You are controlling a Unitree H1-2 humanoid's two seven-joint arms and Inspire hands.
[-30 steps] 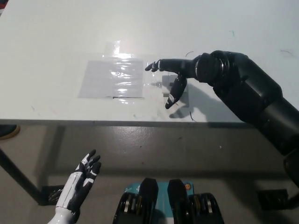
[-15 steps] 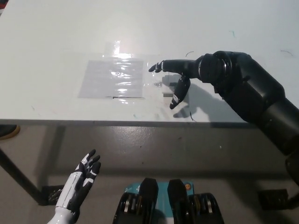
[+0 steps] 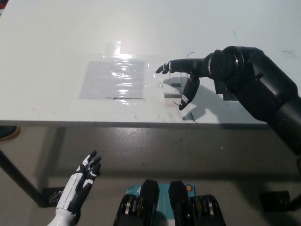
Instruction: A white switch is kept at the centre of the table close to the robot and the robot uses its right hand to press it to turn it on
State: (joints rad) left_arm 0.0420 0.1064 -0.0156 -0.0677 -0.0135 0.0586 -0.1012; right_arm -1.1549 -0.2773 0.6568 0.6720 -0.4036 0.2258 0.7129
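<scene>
**A:** Where do you have the right hand (image 3: 184, 77), and why there?

**B:** You have it low over the near part of the table (image 3: 56, 33), at about two o'clock from the picture's centre. Its fingers are spread apart and grip nothing: one stretches toward nine o'clock, another hangs down toward six. That suits a press, which needs no grasp.

**A:** And the white switch (image 3: 172, 84)?

**B:** It sits just under and beside that hand, partly covered by it, close to the table's near edge. It lies right beside a glossy taped sheet (image 3: 113, 79), which is at its nine o'clock. I can't tell whether any finger touches it, nor whether it is on.

**A:** The other hand?

**B:** Your white left hand (image 3: 83, 176) rests below the table edge at seven o'clock, fingers apart and empty. It is well out of the way, since this task calls only for the right.
</scene>
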